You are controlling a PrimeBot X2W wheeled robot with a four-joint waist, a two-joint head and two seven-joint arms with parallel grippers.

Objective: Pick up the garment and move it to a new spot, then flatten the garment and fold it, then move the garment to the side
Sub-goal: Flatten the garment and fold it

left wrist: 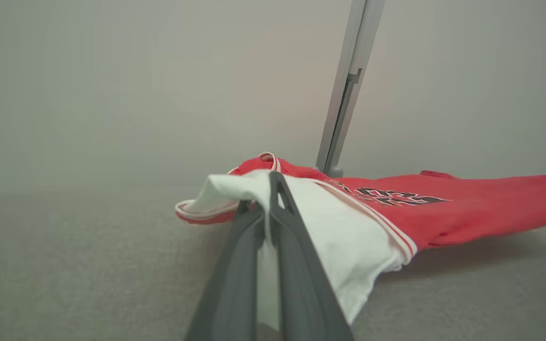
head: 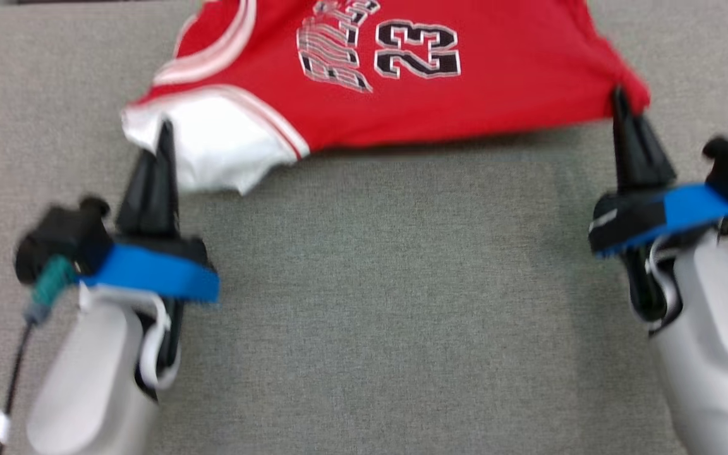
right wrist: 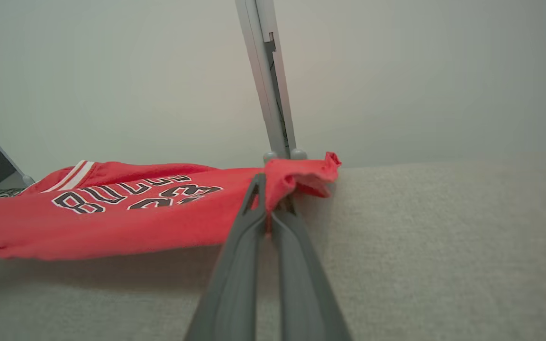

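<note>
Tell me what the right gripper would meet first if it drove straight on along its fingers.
The right gripper is shut on a corner of the red jersey, so that cloth comes first. Beyond it the grey post stands nearly in line, probably next; its distance is unclear.

Lab: bare wall, metal post, cloth-covered bench

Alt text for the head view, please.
Two grippers pinch the near edge of a red jersey numbered 23, stretched between them over a grey surface. The left gripper holds its white part, the right gripper a red corner.
</note>
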